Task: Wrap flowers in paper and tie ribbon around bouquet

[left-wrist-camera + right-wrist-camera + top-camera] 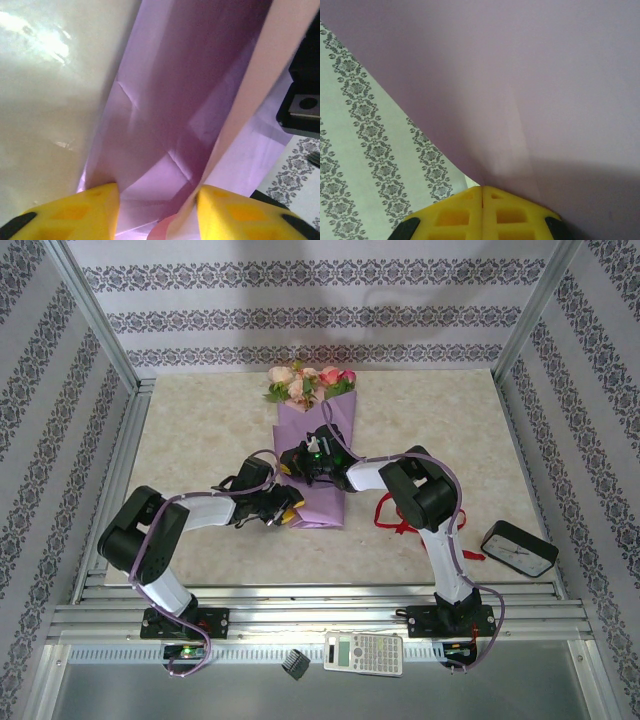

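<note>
The bouquet lies in the middle of the table, with the flowers (300, 383) sticking out of the far end of the lilac paper (318, 490). My left gripper (283, 512) is at the paper's near left corner. In the left wrist view it (157, 192) stands open, its yellow fingers (100, 207) on either side of folded layers of the paper (165, 100), whose pale pink edge runs by the right finger. My right gripper (318, 458) hangs over the wrap's middle; it (482, 189) is shut on an edge of the paper (530, 80). The red ribbon (398, 524) lies partly under the right arm.
A black alarm clock (518, 548) lies on the table at the right, near the front edge. A calculator (364, 652) and a small black object (293, 663) sit on the rail in front of the arm bases. Patterned walls close in three sides.
</note>
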